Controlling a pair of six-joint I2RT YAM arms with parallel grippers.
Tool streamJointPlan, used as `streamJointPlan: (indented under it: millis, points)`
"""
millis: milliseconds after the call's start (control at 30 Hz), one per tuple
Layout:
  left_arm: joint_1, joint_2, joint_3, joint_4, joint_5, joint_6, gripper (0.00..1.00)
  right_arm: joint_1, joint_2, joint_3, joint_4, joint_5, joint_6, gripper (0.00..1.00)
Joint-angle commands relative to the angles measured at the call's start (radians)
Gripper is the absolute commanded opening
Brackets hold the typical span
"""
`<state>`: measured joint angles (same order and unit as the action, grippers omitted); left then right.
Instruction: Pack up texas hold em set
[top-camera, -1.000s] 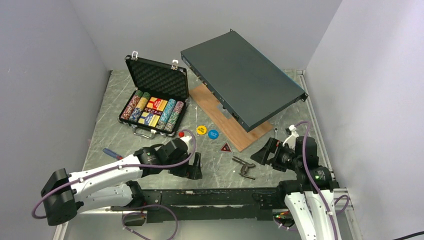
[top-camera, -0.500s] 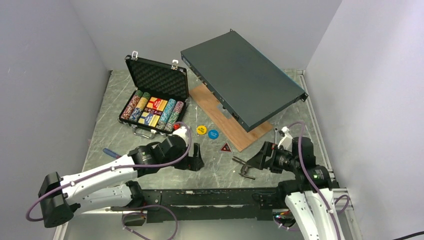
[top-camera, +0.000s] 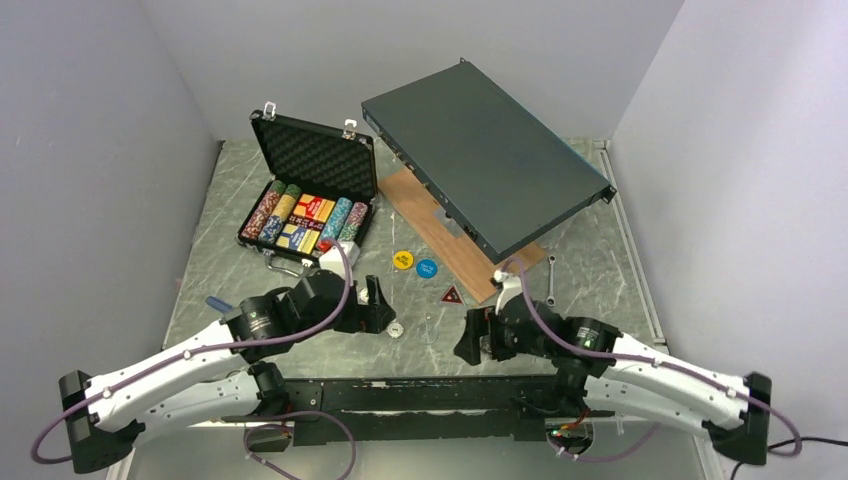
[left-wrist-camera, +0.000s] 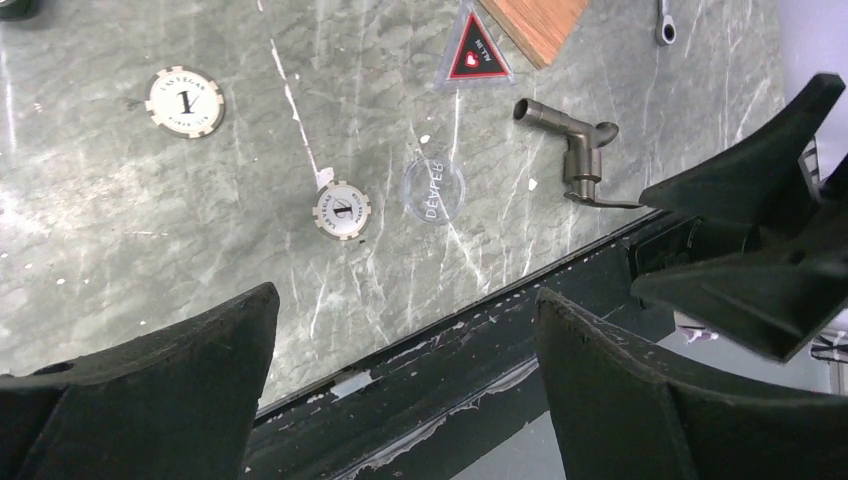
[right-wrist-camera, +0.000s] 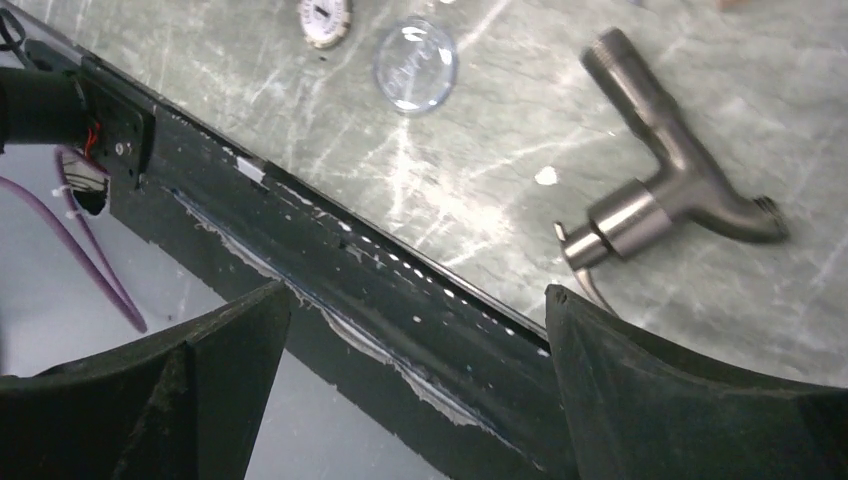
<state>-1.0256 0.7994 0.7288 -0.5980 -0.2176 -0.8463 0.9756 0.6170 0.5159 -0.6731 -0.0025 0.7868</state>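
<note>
texas hold em set (top-camera: 305, 222): at the back left of the surface (top-camera: 222, 225). the case is open and the lid is raised, with its grey foam (top-camera: 318, 155) facing you. rows of multicoloured chips fill the tray.

loose pieces, all out of the case:
- yellow disc (top-camera: 403, 260) and blue disc (top-camera: 427, 268) lie side by side, just off the case's front right corner.
- red triangle (left-wrist-camera: 474, 57) lies flat, nearer you, just beside the corner of the wood board (top-camera: 450, 240).
- two white chips (left-wrist-camera: 341, 210) lie apart from each other. the nearer one is just beside a clear disc (left-wrist-camera: 433, 188) with "dealer" printed on it, close to the surface's near edge.

left fingers (left-wrist-camera: 180, 370): you have them spread wide and holding nothing. they sit over the near edge, with the nearer white chip and the clear disc ahead of them.

right fingers (right-wrist-camera: 680, 400): also spread wide and empty, low over the near edge. a grey metal fitting (right-wrist-camera: 670, 190) shaped like a spout lies just ahead, untouched.

further out, a large dark-grey box (top-camera: 485, 165) rests tilted on the wood board. a small wrench (top-camera: 551, 280) lies right of the board. there is a blue-handled tool (top-camera: 218, 303) at the left, possibly a screwdriver but too small to tell.
</note>
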Motion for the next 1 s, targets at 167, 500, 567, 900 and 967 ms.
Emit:
streamJointPlan:
  millis: [167, 500, 567, 900, 967]
  points:
    - [0.001, -0.1, 0.012, -0.129, -0.099, -0.035, 0.99, 0.623, 0.241, 0.088, 0.213, 0.828, 0.105, 1.0]
    - [0.001, -0.148, -0.002, -0.163, -0.114, -0.077, 0.99, 0.668, 0.476, 0.236, 0.064, 0.996, 0.181, 0.99]
    - [0.002, -0.16, 0.01, -0.18, -0.129, -0.078, 0.99, 0.656, 0.532, 0.267, 0.006, 1.011, 0.219, 0.99]
    - [0.002, -0.226, 0.1, -0.333, -0.212, -0.072, 0.99, 0.443, 0.918, 0.506, -0.068, 0.932, 0.13, 0.44]
    - [0.002, -0.256, 0.105, -0.363, -0.222, -0.078, 0.99, 0.41, 0.995, 0.568, -0.101, 0.947, 0.084, 0.39]
